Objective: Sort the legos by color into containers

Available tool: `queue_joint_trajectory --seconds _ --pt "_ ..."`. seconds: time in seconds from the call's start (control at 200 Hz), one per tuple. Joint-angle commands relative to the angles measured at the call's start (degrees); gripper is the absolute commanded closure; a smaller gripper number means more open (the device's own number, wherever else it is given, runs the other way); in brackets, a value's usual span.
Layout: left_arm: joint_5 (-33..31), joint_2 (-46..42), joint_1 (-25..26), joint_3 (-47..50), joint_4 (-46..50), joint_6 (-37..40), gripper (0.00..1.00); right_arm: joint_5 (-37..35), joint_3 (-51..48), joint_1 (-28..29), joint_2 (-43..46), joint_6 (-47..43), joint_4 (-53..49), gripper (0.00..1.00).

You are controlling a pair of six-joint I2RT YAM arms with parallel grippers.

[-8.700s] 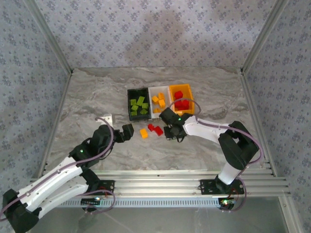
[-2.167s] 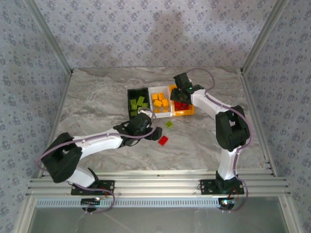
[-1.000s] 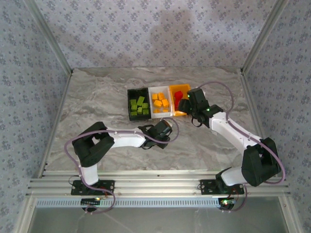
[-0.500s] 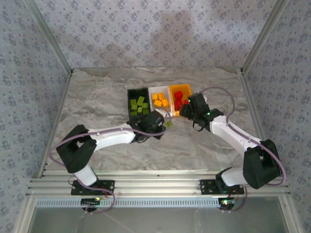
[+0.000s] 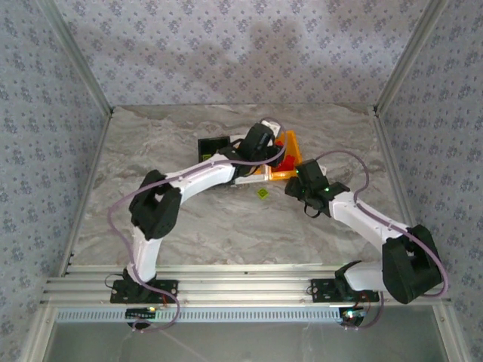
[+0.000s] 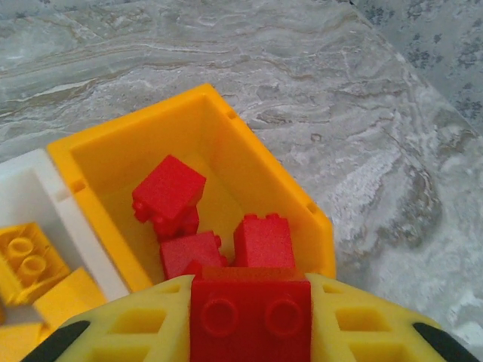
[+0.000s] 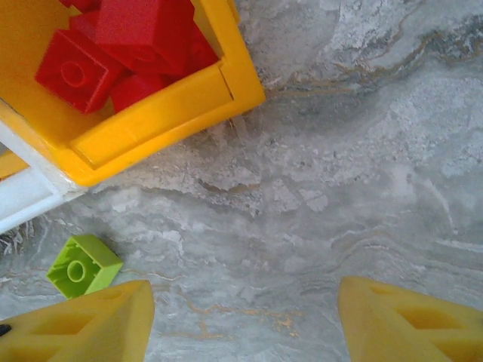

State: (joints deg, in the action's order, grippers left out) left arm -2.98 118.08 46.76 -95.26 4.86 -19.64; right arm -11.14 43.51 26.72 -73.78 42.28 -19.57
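Observation:
My left gripper (image 6: 250,305) is shut on a red lego (image 6: 250,320) and hangs above the near corner of the orange-yellow container (image 6: 281,188), which holds at least four red legos (image 6: 170,192). From above, that left gripper (image 5: 264,145) sits over the containers, the arm covering much of the white one (image 5: 249,179). The black container (image 5: 213,144) peeks out at the left. A lime green lego (image 5: 262,194) lies loose on the table in front of the containers. My right gripper (image 7: 241,317) is open over bare table, the green lego (image 7: 83,265) just beyond its left finger.
The white container (image 6: 34,196) holds yellow-orange legos (image 6: 26,256). The orange-yellow container's corner (image 7: 162,113) lies just beyond the right gripper (image 5: 294,187). Patterned walls and metal rails bound the marble table (image 5: 166,219), with free room left and right of the containers.
The left arm has swung from the table in front of the containers up over the orange-yellow one, carrying the red lego. The right gripper has drawn back slightly toward the near right.

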Motion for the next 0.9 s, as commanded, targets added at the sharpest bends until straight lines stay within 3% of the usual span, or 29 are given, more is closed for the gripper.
queue_joint_trajectory --seconds 0.0,0.215,0.34,0.425,0.545,0.595,0.75,0.895 --pt "2.2 4.3 -1.4 -6.3 -0.3 -1.6 0.7 0.4 -0.9 0.1 1.9 0.6 -1.7 0.33" --pt "5.4 11.5 -1.9 -17.9 1.0 -3.6 0.62 1.6 -2.9 1.4 2.9 -0.2 0.2 0.33" --pt "7.2 13.4 -1.9 -22.9 3.8 -4.9 0.32 2.7 -3.9 2.5 2.5 -0.6 2.6 0.32" --pt "8.6 11.5 -2.4 -21.4 3.1 -6.6 0.24 2.5 -3.6 3.8 1.5 -1.0 3.6 0.31" --pt "10.1 3.2 -3.3 -10.5 -3.8 -9.1 0.14 3.1 -2.3 5.5 -1.4 -2.7 5.6 0.3" --pt "10.7 -1.5 -3.7 -4.6 -7.4 -10.1 0.01 3.4 -1.2 6.3 -3.3 -3.2 6.4 0.3" --pt "10.8 -17.5 -4.1 15.5 -15.2 -11.0 0.01 3.9 2.1 9.0 -10.5 -4.2 10.6 0.28" --pt "7.5 -34.7 -4.0 33.8 -16.2 -11.2 0.0 3.8 6.6 10.5 -17.9 -6.7 12.9 0.28"
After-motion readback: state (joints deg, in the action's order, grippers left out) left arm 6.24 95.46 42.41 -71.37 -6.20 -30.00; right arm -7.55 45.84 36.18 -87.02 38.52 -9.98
